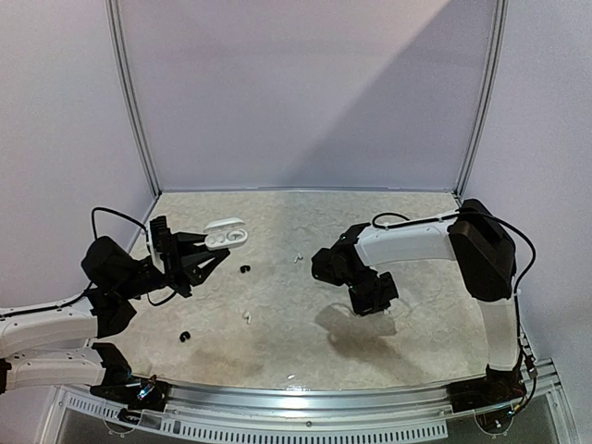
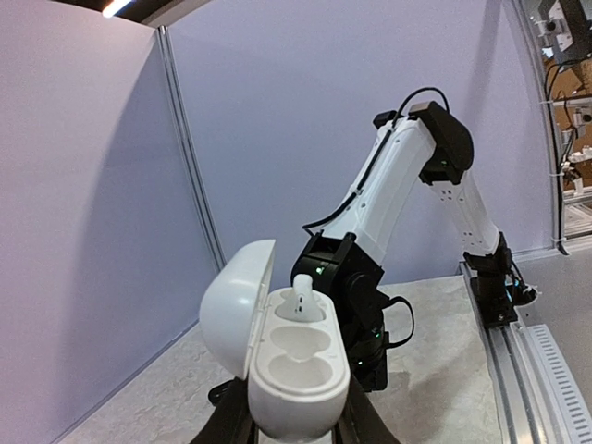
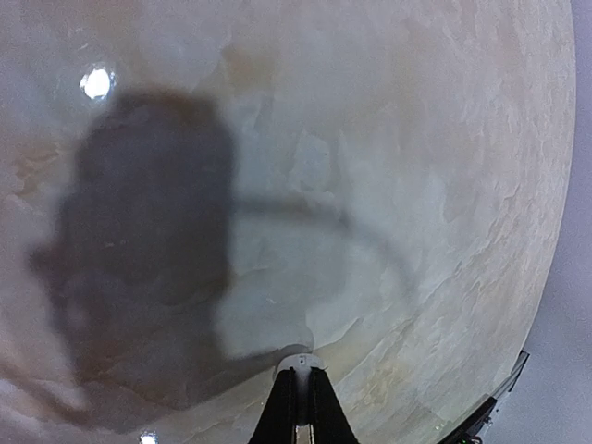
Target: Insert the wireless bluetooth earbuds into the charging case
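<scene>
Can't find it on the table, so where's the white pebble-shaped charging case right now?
Top view, left side: the white pebble-shaped charging case is gripped lid-open in the left pincer, a small black earbud lying nearest it.

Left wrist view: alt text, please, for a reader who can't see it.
An open white charging case is clamped in the left pincer, lid swung left, one white earbud standing in its far socket, the near socket empty. Behind it the right arm bends down over the marbled table.

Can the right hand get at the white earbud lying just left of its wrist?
Probably yes: the white earbud lies alone on the table, nothing over it; the right hand hovers close by, but shut.
</scene>
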